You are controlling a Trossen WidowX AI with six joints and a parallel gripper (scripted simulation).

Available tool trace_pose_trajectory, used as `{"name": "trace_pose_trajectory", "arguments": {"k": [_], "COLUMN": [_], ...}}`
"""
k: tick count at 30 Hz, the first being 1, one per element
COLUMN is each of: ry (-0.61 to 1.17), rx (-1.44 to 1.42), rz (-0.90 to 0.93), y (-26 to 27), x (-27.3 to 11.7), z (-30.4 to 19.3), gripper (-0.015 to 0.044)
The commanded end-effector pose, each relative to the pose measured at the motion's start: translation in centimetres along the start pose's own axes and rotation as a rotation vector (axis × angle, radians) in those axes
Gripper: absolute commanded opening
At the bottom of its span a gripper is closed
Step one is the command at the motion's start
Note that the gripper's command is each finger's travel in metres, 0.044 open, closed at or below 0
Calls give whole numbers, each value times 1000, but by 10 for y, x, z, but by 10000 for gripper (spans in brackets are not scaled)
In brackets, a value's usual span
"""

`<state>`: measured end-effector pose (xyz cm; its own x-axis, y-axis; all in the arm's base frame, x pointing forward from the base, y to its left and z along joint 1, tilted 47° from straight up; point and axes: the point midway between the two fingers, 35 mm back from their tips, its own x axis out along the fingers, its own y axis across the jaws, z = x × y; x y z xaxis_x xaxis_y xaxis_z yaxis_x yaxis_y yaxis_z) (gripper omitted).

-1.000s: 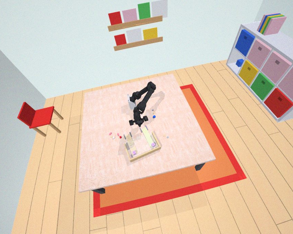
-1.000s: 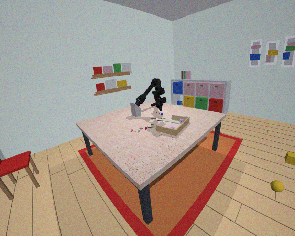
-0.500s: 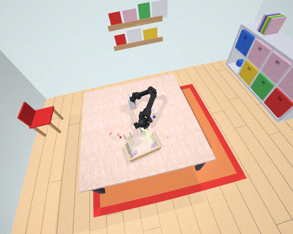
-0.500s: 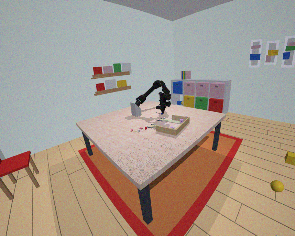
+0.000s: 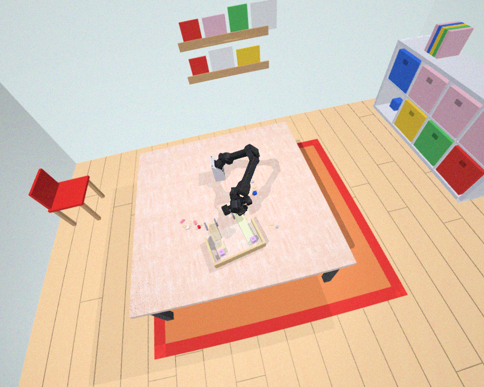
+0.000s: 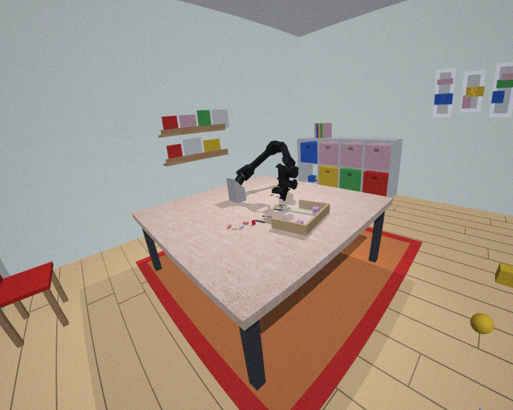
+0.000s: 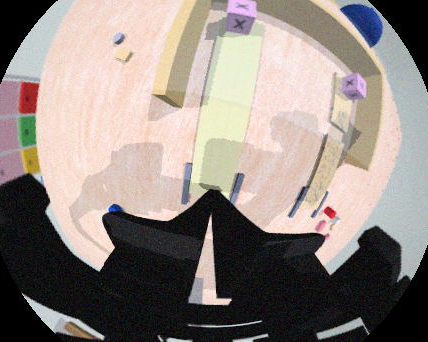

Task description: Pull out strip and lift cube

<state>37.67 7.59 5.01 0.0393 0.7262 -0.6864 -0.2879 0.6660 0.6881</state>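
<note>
My gripper (image 5: 241, 214) (image 6: 284, 198) (image 7: 213, 194) is shut and empty, fingertips together and pointing down. In the wrist view the tips appear at the near end of the pale green strip (image 5: 245, 227) (image 7: 231, 85); their height above it is hard to tell. This strip is one piece, and a purple cube (image 5: 253, 238) (image 6: 315, 210) (image 7: 240, 19) marked X stands on its far end. The other strip is speckled tan, in two parts: a near part (image 5: 214, 231) (image 7: 324, 167) and a far part (image 7: 341, 111), with a gap between. A second purple X-marked cube (image 5: 221, 252) (image 6: 299, 221) (image 7: 354, 86) stands on the far part.
A three-sided tan wall (image 5: 242, 254) (image 6: 289, 225) (image 7: 168, 75) surrounds the far ends of the strips. Low dark rails (image 7: 186, 184) flank their near ends. A red piece (image 5: 198, 227) (image 7: 329, 212) and a blue piece (image 5: 254, 192) (image 7: 115, 208) lie outside, among other small bits.
</note>
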Motion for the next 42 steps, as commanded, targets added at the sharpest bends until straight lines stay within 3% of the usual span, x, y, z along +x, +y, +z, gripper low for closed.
{"name": "trace_pose_trajectory", "arguments": {"k": [1, 25, 42], "ry": [2, 1, 1], "rx": [9, 9, 9], "rz": [0, 3, 4], "y": [-2, 0, -1], "x": [6, 45, 46], "z": [-2, -5, -6], "gripper": [0, 0, 0]}}
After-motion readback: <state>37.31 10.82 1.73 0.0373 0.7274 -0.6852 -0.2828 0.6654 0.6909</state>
